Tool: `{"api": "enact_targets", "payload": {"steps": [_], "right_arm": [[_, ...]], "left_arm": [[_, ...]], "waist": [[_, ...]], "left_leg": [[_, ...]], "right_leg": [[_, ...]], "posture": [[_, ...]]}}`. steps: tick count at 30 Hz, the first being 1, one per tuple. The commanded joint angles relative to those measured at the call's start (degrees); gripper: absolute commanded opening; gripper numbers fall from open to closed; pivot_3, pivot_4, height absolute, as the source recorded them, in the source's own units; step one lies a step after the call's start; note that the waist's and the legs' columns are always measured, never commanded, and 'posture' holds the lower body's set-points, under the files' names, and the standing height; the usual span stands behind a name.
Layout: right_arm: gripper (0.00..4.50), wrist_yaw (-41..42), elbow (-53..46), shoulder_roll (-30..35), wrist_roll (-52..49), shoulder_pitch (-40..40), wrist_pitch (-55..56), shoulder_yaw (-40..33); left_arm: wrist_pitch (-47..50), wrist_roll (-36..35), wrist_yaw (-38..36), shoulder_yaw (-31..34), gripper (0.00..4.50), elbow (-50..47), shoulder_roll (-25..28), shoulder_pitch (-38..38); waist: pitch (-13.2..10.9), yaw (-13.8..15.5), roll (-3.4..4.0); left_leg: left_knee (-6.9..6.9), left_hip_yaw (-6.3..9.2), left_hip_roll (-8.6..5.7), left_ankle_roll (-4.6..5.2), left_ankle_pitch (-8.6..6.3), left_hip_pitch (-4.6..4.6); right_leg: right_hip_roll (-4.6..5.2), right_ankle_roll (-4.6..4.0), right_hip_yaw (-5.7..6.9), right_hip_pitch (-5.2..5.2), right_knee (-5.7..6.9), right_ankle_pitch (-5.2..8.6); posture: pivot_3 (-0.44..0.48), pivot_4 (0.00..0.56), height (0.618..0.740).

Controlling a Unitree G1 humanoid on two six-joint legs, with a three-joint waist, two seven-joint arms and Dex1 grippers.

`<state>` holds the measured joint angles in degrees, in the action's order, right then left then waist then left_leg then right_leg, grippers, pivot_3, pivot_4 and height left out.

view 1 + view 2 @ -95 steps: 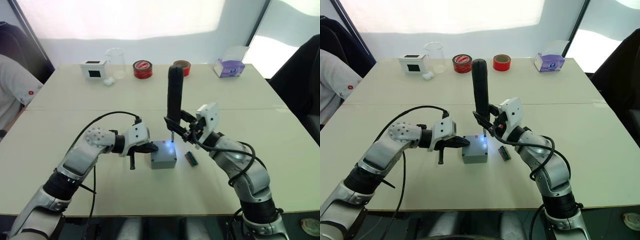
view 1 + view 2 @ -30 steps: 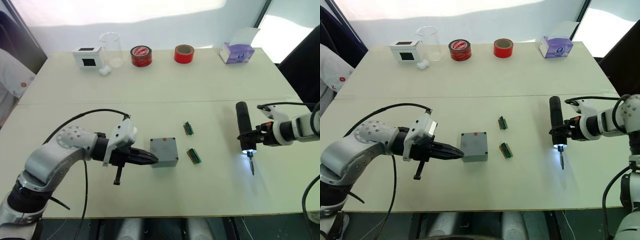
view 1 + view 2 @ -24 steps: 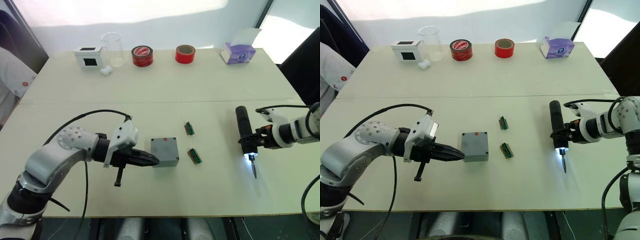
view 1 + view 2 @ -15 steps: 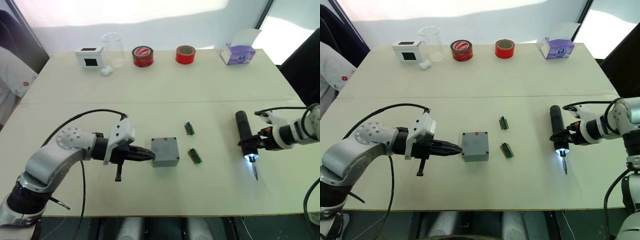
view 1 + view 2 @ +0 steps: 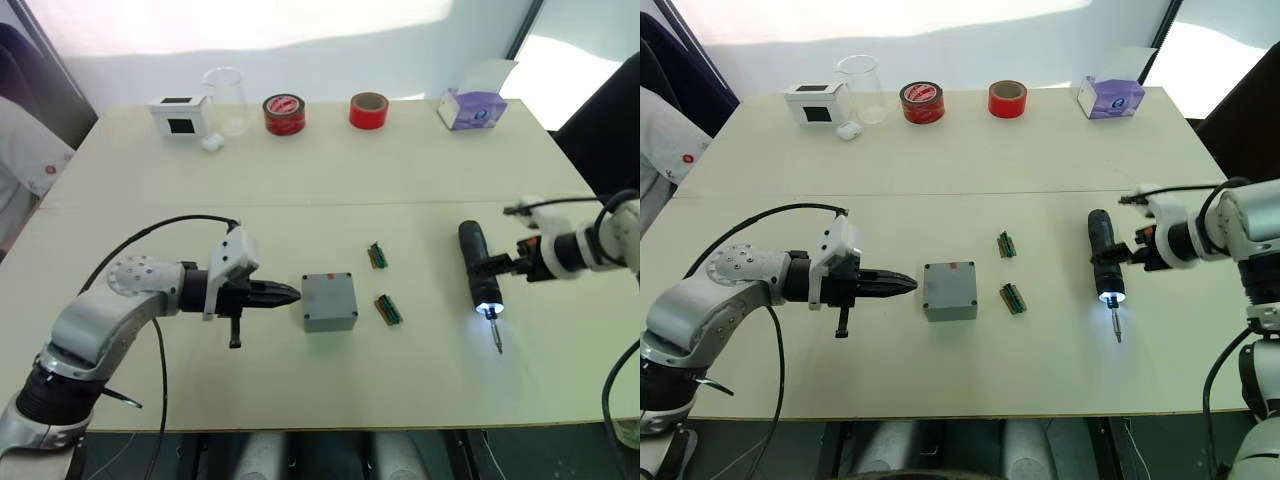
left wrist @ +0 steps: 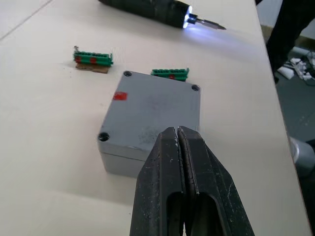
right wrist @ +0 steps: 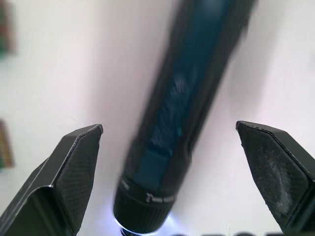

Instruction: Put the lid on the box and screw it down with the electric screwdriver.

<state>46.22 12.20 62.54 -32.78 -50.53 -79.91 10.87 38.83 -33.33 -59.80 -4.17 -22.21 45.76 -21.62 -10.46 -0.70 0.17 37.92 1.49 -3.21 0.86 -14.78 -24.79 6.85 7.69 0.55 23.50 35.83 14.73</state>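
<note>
**Screwdriver down, both arms off the box**

The left arm reaches in low from the left, its gripper (image 5: 285,293) pressed shut, the tips just short of the box (image 5: 329,300) and pointing at its left side. The right gripper (image 5: 1137,247) is spread wide on either side of the screwdriver (image 5: 1104,258), which lies on the table (image 5: 300,190) with its tip light glowing. The lid (image 6: 150,109) sits on the box. Two green terminal strips (image 5: 388,310) lie beside the box; two tape rolls (image 5: 284,112) stand at the far edge.

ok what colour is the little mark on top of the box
Red, on the grey box; it shows best in the left wrist view.
</note>
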Motion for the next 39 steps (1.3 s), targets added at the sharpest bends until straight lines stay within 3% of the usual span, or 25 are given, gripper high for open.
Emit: {"api": "enact_targets", "payload": {"steps": [1,6,11,13,17,24,30,35,39], "right_arm": [[4.46,5.6,-9.8,1.5,-0.9,-1.4,7.1,-2.9],[4.46,7.9,-30.2,-8.5,-14.0,5.8,8.2,-12.3],[4.46,8.3,-44.1,-7.1,-11.4,15.2,13.0,-6.4],[4.46,7.5,-46.9,-7.2,-9.1,19.1,15.4,-2.9],[4.46,2.5,-45.3,-13.1,-7.7,22.2,16.5,-1.3],[4.46,0.7,-46.8,-12.8,-7.0,23.4,14.8,-1.3],[4.46,-0.4,-47.2,-13.6,-7.5,23.5,13.0,-0.8],[4.46,-2.3,-46.4,-16.1,-7.9,23.4,10.3,0.6],[4.46,-7.8,-43.3,-22.7,-7.6,23.1,6.4,0.2]], "left_arm": [[-2.6,2.6,0.5,1.6,0.00,1.6,1.3,-0.4],[-5.0,8.3,2.9,-2.2,0.00,3.9,-0.7,-1.1],[-2.9,6.1,1.9,-3.0,0.00,2.3,-2.6,-1.7],[-4.8,9.5,1.5,-5.9,0.00,3.3,-2.2,-1.6],[-4.3,8.9,1.3,-7.0,0.00,3.5,-3.9,-1.3],[-3.3,9.0,1.7,-7.0,0.00,1.7,-4.4,0.6],[-6.0,13.5,2.5,-8.7,0.00,4.8,-4.0,0.3],[-7.6,15.5,4.1,-9.6,0.00,7.5,-7.3,-0.8],[-10.8,19.0,6.8,-10.5,0.00,12.7,-11.2,-3.2]], "waist": [[0.0,0.0,0.00],[0.0,0.1,-0.09],[0.0,1.6,-0.12],[0.0,1.5,-0.16],[0.1,1.2,-0.26],[0.1,1.4,-0.24],[0.1,1.4,-0.25],[0.1,1.5,-0.26],[0.1,1.4,-0.31]], "left_leg": [[0.00,0.00,0.00,0.01,-0.01,0.00],[0.04,0.02,0.04,0.09,-0.05,0.01],[0.23,0.03,-0.08,0.11,-0.07,-0.02],[0.29,0.03,-0.10,0.18,-0.11,-0.02],[0.25,0.05,-0.08,0.12,-0.08,0.08],[0.24,0.05,-0.02,0.05,-0.03,0.12],[0.24,0.06,-0.03,0.05,-0.04,0.13],[0.24,0.06,-0.03,0.05,-0.04,0.14],[0.25,0.07,-0.03,0.04,-0.03,0.23]], "right_leg": [[0.00,0.00,-0.01,0.03,0.04,0.00],[-0.03,0.00,-0.04,0.01,0.13,0.00],[0.08,0.00,-0.06,-0.02,0.22,0.00],[0.09,0.00,-0.08,-0.05,0.22,-0.02],[0.06,-0.01,-0.10,-0.07,0.29,-0.01],[0.00,-0.02,-0.15,-0.04,0.36,-0.01],[0.00,-0.02,-0.15,-0.05,0.36,-0.01],[0.00,-0.02,-0.15,-0.07,0.37,-0.01],[-0.01,-0.02,-0.13,-0.14,0.38,-0.01]], "posture": [[0.000,0.150,0.740],[0.000,0.150,0.740],[0.000,0.150,0.740],[0.000,0.150,0.740],[0.000,0.150,0.740],[0.000,0.150,0.740],[0.000,0.150,0.740],[0.000,0.150,0.740],[0.000,0.150,0.740]]}}
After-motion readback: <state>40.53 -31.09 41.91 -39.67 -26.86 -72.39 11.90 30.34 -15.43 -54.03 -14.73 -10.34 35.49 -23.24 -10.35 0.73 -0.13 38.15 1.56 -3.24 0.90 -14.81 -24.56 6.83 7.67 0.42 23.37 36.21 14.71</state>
